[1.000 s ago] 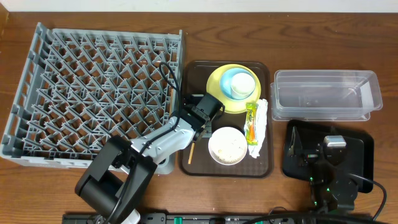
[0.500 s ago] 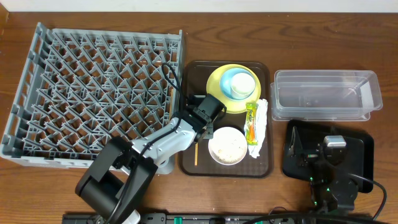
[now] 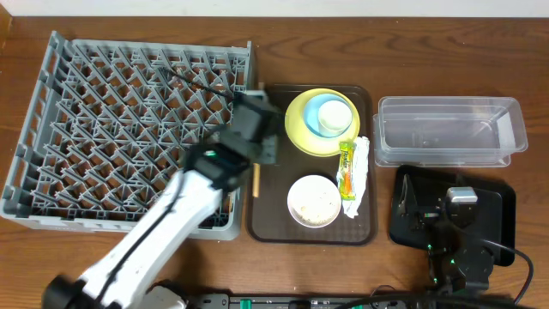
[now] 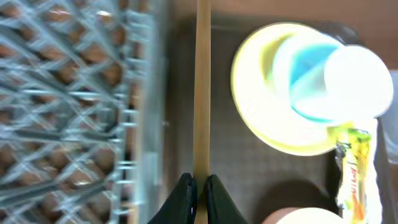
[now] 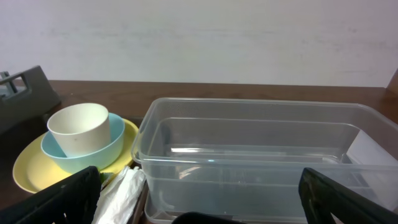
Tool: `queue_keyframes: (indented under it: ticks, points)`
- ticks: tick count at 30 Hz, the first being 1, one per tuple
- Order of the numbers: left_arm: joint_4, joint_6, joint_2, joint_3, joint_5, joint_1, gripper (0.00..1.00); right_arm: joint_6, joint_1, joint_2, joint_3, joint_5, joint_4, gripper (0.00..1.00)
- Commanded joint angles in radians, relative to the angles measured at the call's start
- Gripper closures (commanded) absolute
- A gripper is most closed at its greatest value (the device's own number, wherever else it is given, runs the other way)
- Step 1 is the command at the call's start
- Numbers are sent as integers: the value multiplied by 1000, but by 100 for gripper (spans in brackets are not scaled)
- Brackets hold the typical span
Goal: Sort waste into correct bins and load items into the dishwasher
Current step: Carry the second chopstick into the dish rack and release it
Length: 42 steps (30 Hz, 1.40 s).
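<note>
My left gripper (image 3: 257, 144) is shut on a thin wooden chopstick (image 4: 202, 93); I cannot tell whether it grips one or two. It holds the stick above the gap between the grey dish rack (image 3: 129, 129) and the brown serving tray (image 3: 270, 223). In the left wrist view the fingers (image 4: 185, 194) pinch the stick's lower end. A yellow plate (image 3: 298, 124) carries a light blue bowl (image 3: 319, 123) with a white cup (image 3: 336, 112) in it. A white bowl (image 3: 313, 200) holds rice. The yellow-green sachet (image 3: 347, 167) lies on the white napkin (image 3: 361, 163). My right gripper (image 3: 459, 182) is open and empty over the black tray (image 3: 497, 210).
The clear tub (image 3: 450, 130) stands at the right behind the black tray, and fills the right wrist view (image 5: 249, 155). The rack's right wall (image 4: 146, 124) is just left of the held stick. Bare wooden table lies along the far edge.
My left gripper has risen from the brown tray with the chopstick and moved back and left, toward the rack's right edge. The right arm has not moved.
</note>
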Motion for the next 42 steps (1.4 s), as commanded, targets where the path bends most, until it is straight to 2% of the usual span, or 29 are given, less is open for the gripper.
queue_keyframes:
  ticks: [1,9,18,23,24,29,32,34,36,38,42]
  points:
    - [-34,120,-13,4,65,72,92,13,15,-5,-1,-5,-4,1]
    - [-78,177,42,4,136,197,92,13,15,-5,-1,-5,-4,1]
    - [-77,203,166,4,141,216,92,13,15,-5,-1,-5,-4,1]
    - [-63,203,166,4,134,216,92,13,15,-5,-1,-5,-4,1]
    - [-61,203,166,4,134,216,90,13,15,-5,-1,-5,-4,1]
    - [-62,203,166,5,134,216,60,13,15,-5,-1,-5,-4,1]
    - [-58,203,154,13,134,216,57,13,15,-5,-1,-5,-4,1]
    - [-59,203,132,29,134,216,49,13,15,-5,-1,-5,-4,1]
    - [-59,203,105,42,129,216,47,12,15,-5,-1,-4,-4,1]
    - [-60,202,66,54,96,216,46,-30,15,-5,-1,23,23,1]
    - [-59,202,-44,65,26,216,36,-32,15,-5,-1,6,101,1]
